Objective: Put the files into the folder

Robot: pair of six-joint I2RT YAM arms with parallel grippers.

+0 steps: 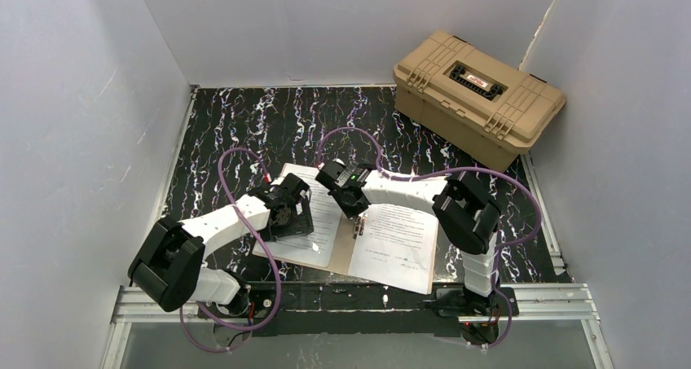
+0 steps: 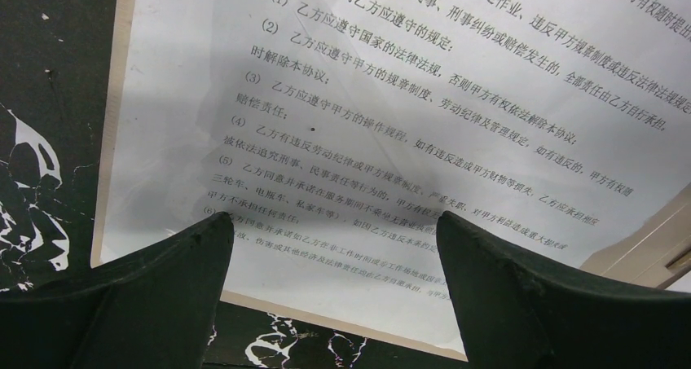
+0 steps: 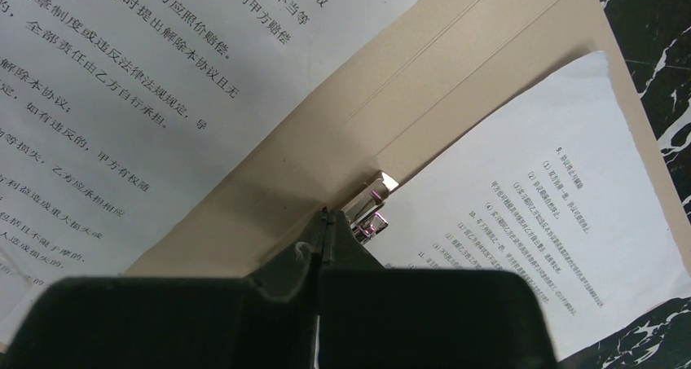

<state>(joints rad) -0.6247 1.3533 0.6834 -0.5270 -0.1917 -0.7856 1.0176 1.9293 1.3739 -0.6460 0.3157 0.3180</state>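
Note:
The tan folder lies open on the table, with a small silver clip at its spine. One white printed sheet lies on its left half and another on its right half. My left gripper hovers low over the left sheet, open and empty, with the folder's edge showing below the paper. My right gripper is shut, and its tips rest at the folder spine right beside the clip. I see nothing held between its jaws.
A bulky tan plastic case with latches stands at the back right corner. White walls enclose the black marbled table on three sides. Purple cables loop over both arms.

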